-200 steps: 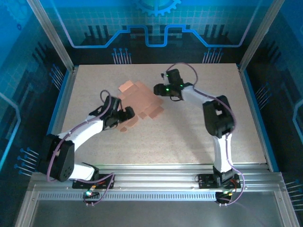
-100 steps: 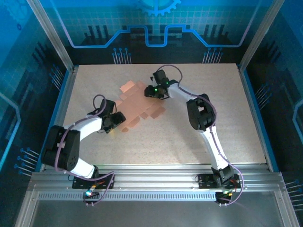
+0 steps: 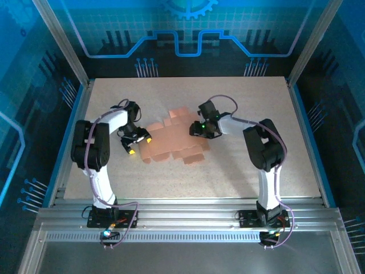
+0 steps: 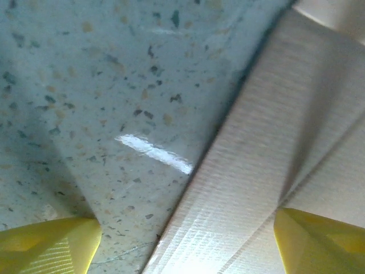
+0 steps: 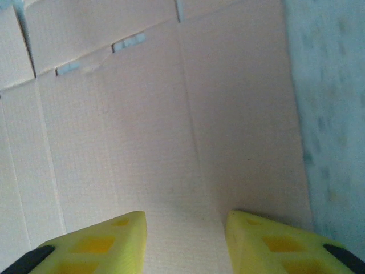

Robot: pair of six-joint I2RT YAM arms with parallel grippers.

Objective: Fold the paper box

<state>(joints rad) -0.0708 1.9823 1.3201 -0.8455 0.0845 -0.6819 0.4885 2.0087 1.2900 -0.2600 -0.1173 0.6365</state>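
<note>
Cardboard box [image 3: 174,137] flat at worktop [image 3: 256,91] centre. Left gripper [image 3: 140,144] apart, straddling its left edge; right gripper [image 3: 195,130] apart over right panel. I judge first fold pending; next move: pinch edge flap, lift along crease.

Standing here, I can read no lettering, label, brand or number anywhere. The paper box [image 3: 173,138] is plain unprinted cardboard, and the backdrop wall [image 3: 239,23] carries only a blue circuit-and-gear pattern.

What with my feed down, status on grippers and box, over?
Left gripper open, straddling the box's left edge. Right gripper open, over its right side. Box on table, not folded up. Nothing in the way.
</note>
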